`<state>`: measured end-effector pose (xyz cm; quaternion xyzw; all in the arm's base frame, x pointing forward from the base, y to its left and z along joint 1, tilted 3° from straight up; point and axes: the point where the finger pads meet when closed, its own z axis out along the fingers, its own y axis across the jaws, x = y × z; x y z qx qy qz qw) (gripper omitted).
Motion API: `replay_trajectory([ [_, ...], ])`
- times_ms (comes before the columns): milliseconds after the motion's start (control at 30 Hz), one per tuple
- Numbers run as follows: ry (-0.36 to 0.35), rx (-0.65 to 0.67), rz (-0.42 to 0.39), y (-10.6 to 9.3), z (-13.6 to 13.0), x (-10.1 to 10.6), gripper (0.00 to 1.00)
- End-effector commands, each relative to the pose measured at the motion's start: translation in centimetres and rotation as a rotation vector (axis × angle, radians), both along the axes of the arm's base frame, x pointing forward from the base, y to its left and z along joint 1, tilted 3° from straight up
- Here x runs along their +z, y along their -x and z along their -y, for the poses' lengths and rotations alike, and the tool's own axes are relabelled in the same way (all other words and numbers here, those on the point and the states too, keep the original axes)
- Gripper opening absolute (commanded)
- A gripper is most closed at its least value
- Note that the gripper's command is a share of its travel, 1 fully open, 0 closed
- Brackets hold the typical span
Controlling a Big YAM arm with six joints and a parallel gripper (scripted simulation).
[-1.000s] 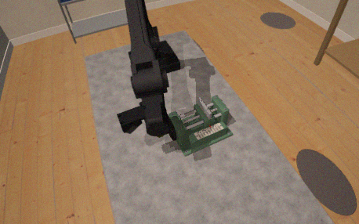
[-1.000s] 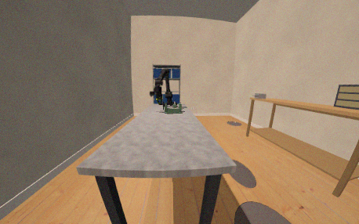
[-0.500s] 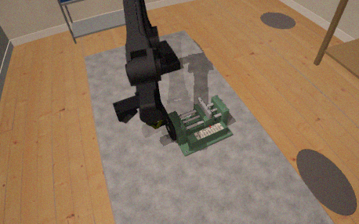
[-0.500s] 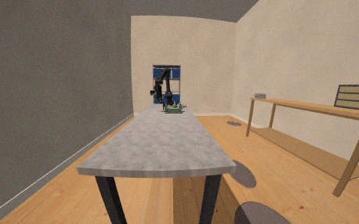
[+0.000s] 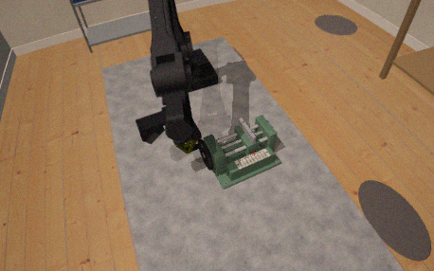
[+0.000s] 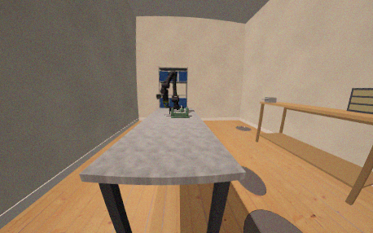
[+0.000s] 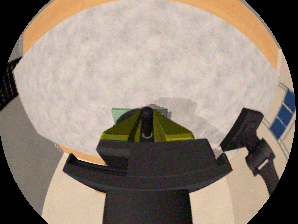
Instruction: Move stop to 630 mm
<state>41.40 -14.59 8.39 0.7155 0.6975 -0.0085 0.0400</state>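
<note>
So the green frame [image 5: 220, 178] [image 6: 180, 115] [image 7: 116, 112] is sitting on the grey table [image 5: 175, 213] [image 6: 163, 155] [image 7: 145, 55], a bit past center toward 3 o'clock in the top view, wheel [image 5: 207, 155] on its 9 o'clock side. My gripper [image 5: 197, 144] [image 6: 169, 110] [image 7: 147, 112] is clenched on the wheel's black handle [image 7: 147, 114], yellow fingers either side of it.

My guess on feel: the frame is heavy enough to stay put if I don't shove it, and the wheel should turn with steady drag, since it has to push the stop [image 5: 247, 133] along the rods [image 5: 234, 151]. Handle looks smooth and slim, so I'd expect it to slip or roll in the fingers if I pull off the circle. Best hold is right where I am, mid-handle, light squeeze, following the rim's arc. Nothing here looks soft. The bit I'd baby is the wrist angle, not the metal.

Now the annoying part: I can't read the scale [image 5: 252, 159]. There's a red mark [image 5: 254, 153] at its 12 o'clock edge, but the numbers are mush, so no clue whether that's 630 mm. The arm's end hides the handle from above, fingers cover part of the wheel in the wrist cam, and the exterior view is way too far off for detail.
</note>
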Motion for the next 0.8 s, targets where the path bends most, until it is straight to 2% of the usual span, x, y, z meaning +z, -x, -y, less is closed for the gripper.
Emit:
replay_trajectory([
  [0, 0.002, 0.000, -0.016, 2.6, 0.3, 0.7, 0.06],
  [333, 0.004, 0.000, -0.017, 3.2, 0.4, -0.3, 0.06],
  [400, 0.004, 0.000, -0.017, 3.4, 0.4, -0.8, 0.06],
  [467, -0.004, 0.000, -0.037, 3.4, 0.5, -2.8, 0.06],
  [533, -0.001, 0.000, -0.029, 3.4, 0.6, -3.3, 0.06],
  [767, -0.009, 0.000, -0.051, 4.0, 0.4, -3.6, 0.06],
])
